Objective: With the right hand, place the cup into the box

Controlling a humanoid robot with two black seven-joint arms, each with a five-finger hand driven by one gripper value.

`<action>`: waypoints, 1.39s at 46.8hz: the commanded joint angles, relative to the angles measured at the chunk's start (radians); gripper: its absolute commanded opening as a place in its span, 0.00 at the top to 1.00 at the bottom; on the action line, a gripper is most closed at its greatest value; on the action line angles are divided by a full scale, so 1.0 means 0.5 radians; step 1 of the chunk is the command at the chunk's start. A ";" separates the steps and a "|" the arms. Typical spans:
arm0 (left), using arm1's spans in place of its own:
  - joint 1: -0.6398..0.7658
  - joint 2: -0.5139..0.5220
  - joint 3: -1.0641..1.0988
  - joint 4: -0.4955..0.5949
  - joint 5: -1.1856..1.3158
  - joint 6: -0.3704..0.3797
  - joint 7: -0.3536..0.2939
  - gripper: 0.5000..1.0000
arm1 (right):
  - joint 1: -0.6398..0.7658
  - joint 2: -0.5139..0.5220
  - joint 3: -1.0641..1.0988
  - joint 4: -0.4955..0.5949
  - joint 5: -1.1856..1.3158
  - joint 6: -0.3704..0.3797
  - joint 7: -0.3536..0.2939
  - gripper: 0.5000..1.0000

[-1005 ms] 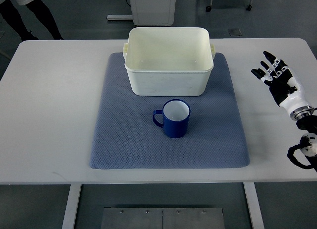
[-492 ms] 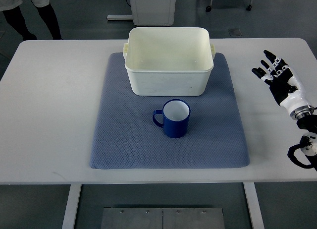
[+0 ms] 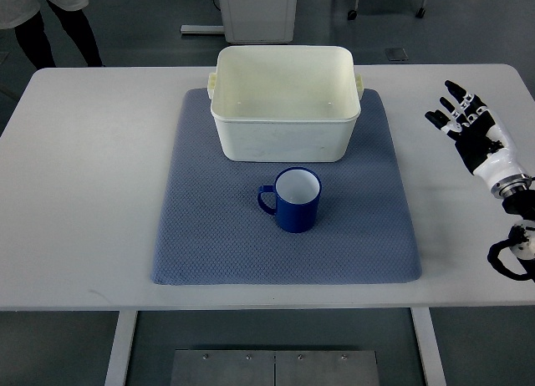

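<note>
Blue enamel-looking cup with a white inside stands upright on the near half of a grey-blue textured mat, its handle turned to the left. No brand or lettering can be read on it. Just beyond it, on the far part of the mat, sits the cream plastic box, open at the top with small lugs at either side; the cup is close to its near wall but not touching it. The mat lies on a white table. Well to the right, off the mat and over the table's right edge, the right hand is held palm-side open, fingers spread apart and pointing to the far side, holding nothing. At the far left corner a person's legs stand beyond the table; a small mark on the white garment is too small to read.
</note>
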 commanded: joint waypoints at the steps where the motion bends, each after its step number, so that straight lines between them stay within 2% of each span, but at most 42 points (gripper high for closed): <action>1: 0.000 0.000 0.000 0.000 0.000 -0.002 0.000 0.00 | 0.000 0.002 0.001 -0.003 0.002 -0.003 0.004 0.00; 41: 0.000 0.000 0.000 0.000 0.000 -0.002 0.000 0.00 | 0.024 -0.010 0.010 -0.003 0.008 0.006 -0.002 0.00; 51: 0.000 0.000 0.000 0.000 0.000 0.001 0.000 0.00 | 0.012 -0.068 0.025 0.018 0.008 0.180 0.004 0.00; 57: 0.000 0.000 0.000 0.000 0.000 -0.002 0.000 0.00 | 0.009 -0.111 0.034 0.058 0.005 0.291 0.072 0.00; 65: 0.000 0.000 0.000 -0.003 0.000 -0.002 0.000 0.00 | 0.006 -0.191 0.034 0.242 0.005 0.365 0.075 0.00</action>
